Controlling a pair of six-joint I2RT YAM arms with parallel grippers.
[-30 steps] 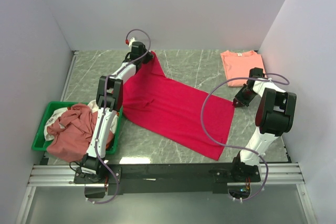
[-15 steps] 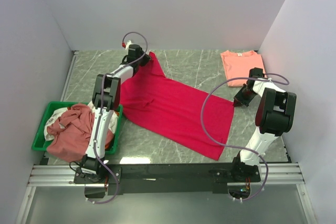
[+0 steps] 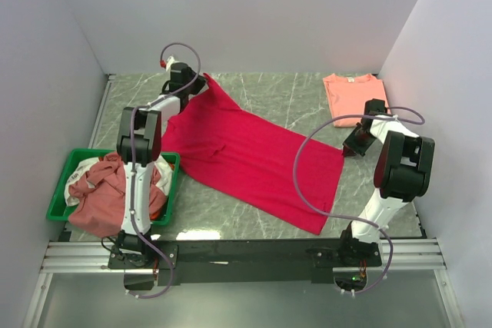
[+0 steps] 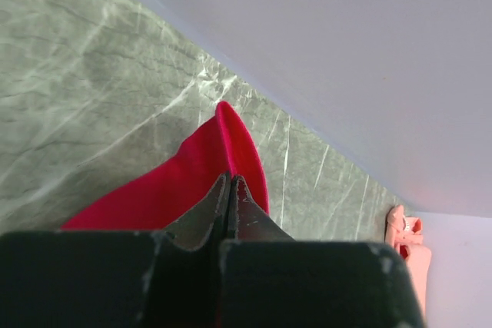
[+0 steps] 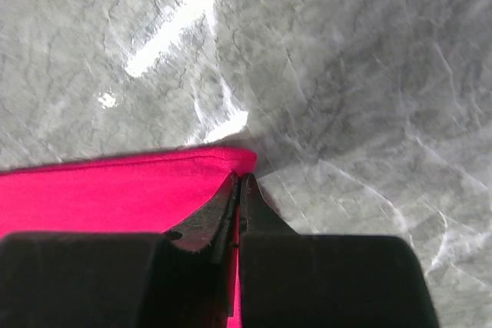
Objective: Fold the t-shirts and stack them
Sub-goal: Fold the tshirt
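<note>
A crimson-red t-shirt (image 3: 246, 155) lies spread across the middle of the marble table. My left gripper (image 3: 194, 87) is shut on its far left corner, which shows as red cloth (image 4: 231, 144) past the jaws. My right gripper (image 3: 352, 146) is shut on the shirt's right corner (image 5: 223, 160), low over the table. A folded salmon-pink t-shirt (image 3: 354, 96) lies at the back right, its edge also visible in the left wrist view (image 4: 406, 237). Dusty rose and white t-shirts (image 3: 104, 190) are heaped in the tray at the left.
A green plastic tray (image 3: 65, 207) sits at the table's left front and holds the heap of shirts. White walls close the back and both sides. A metal rail (image 3: 246, 255) runs along the near edge.
My left gripper has moved left along the back with the red shirt's corner, pulling that side of the cloth wider. The right gripper has stayed put.
</note>
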